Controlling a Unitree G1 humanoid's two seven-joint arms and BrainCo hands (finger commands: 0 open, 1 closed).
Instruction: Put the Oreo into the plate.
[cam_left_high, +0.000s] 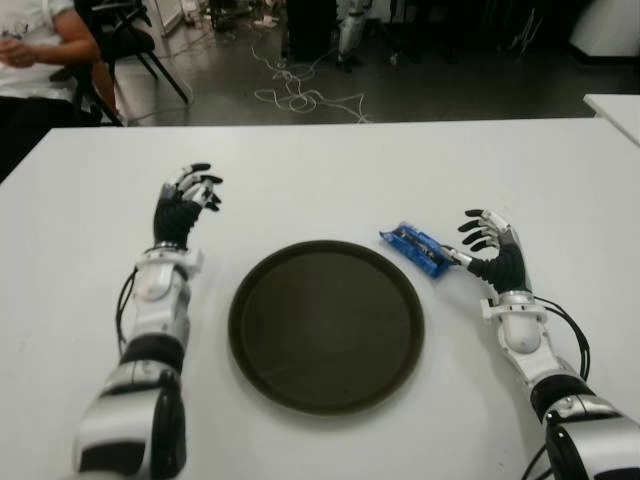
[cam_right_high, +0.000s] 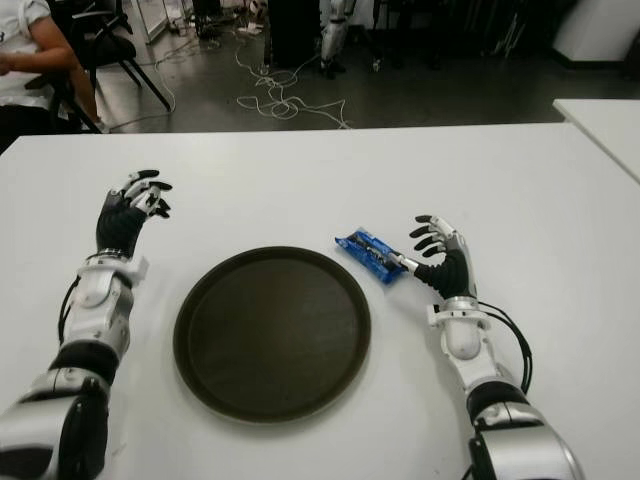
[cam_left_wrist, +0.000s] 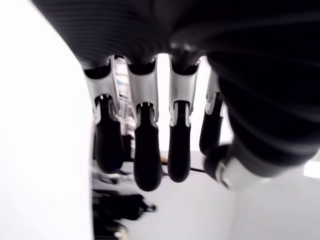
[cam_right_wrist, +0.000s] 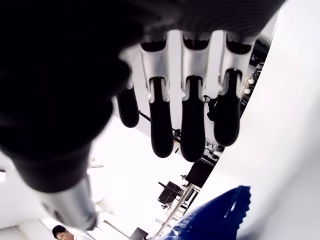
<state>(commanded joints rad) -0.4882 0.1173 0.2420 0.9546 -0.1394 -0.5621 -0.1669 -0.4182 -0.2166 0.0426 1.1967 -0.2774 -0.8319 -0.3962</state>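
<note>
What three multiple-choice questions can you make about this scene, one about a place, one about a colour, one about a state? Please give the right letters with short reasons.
1. Where does the Oreo packet lie?
A. inside the plate
B. on the table between the plate and the right hand
C. beside the left hand

2. What colour is the packet?
A. blue
B. red
C. yellow

3. What does the right hand hold?
A. the plate
B. the packet
C. nothing

Answers:
1 B: the packet is on the white table, just outside the rim of the plate, with the right hand next to it.
2 A: its wrapper shows blue.
3 C: the fingers are spread and nothing is grasped; the left hand, left of the plate, is open too.
</note>
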